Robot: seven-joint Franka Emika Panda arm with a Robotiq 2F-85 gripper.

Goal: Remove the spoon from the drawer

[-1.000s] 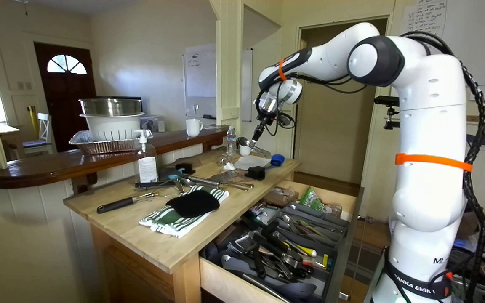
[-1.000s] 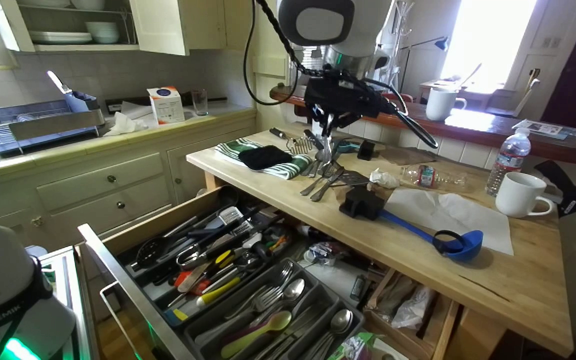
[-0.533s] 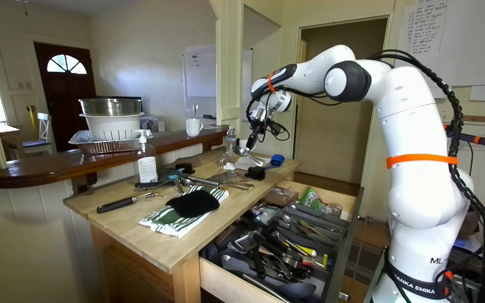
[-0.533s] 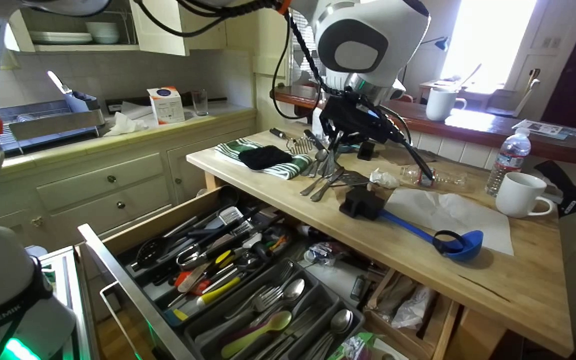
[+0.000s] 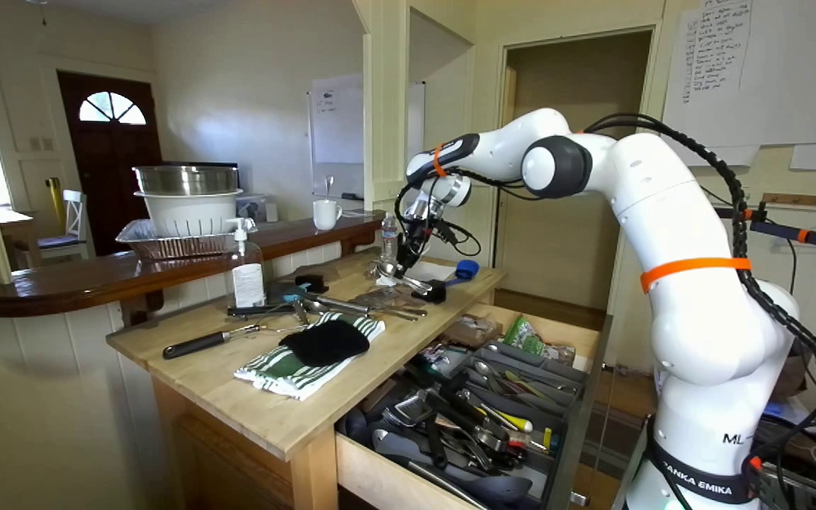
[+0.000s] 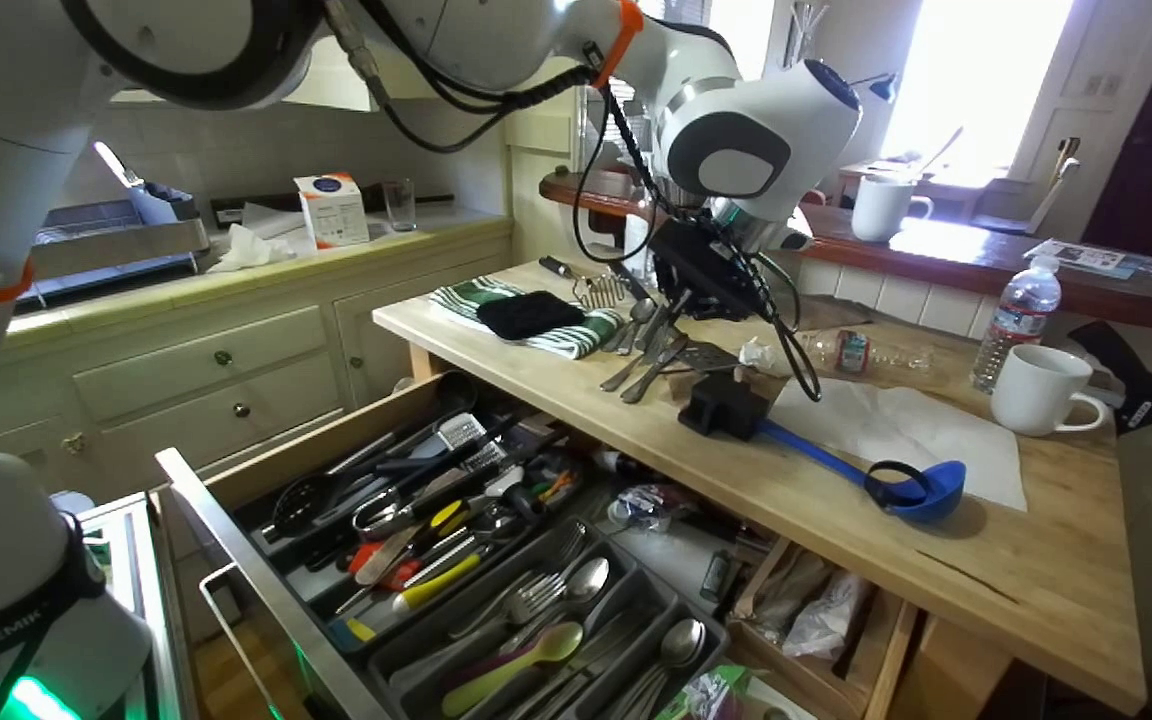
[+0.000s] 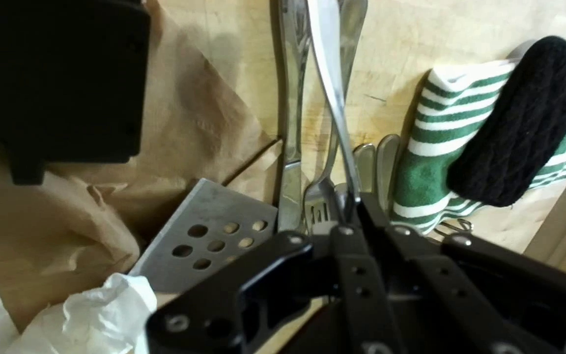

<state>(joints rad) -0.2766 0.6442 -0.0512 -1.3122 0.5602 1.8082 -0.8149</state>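
Note:
My gripper (image 5: 401, 270) is shut on a metal spoon (image 5: 416, 285) and holds it tilted above the wooden counter. In the wrist view the gripper (image 7: 360, 209) closes round the spoon (image 7: 333, 88), whose handle runs up the picture; its bowl is hidden behind the fingers. In an exterior view the gripper (image 6: 706, 270) hides most of the spoon. The drawer (image 5: 383, 476) stands open below the counter, full of utensils; it also shows in an exterior view (image 6: 336, 440). Other spoons (image 6: 684, 642) lie in its grey divided tray.
On the counter below lie a knife (image 7: 292, 128), a fork (image 7: 320, 199) and a perforated spatula (image 7: 224, 236). A striped towel (image 6: 571, 342) with a black pad, a blue ladle (image 6: 926, 492), a mug (image 6: 1041, 390), a water bottle (image 6: 1016, 320) and a soap bottle (image 5: 248, 276) are around them.
The gripper has moved down and away from the counter's far end, toward the loose cutlery, carrying the spoon. The arm has bent lower. The drawer has not moved.

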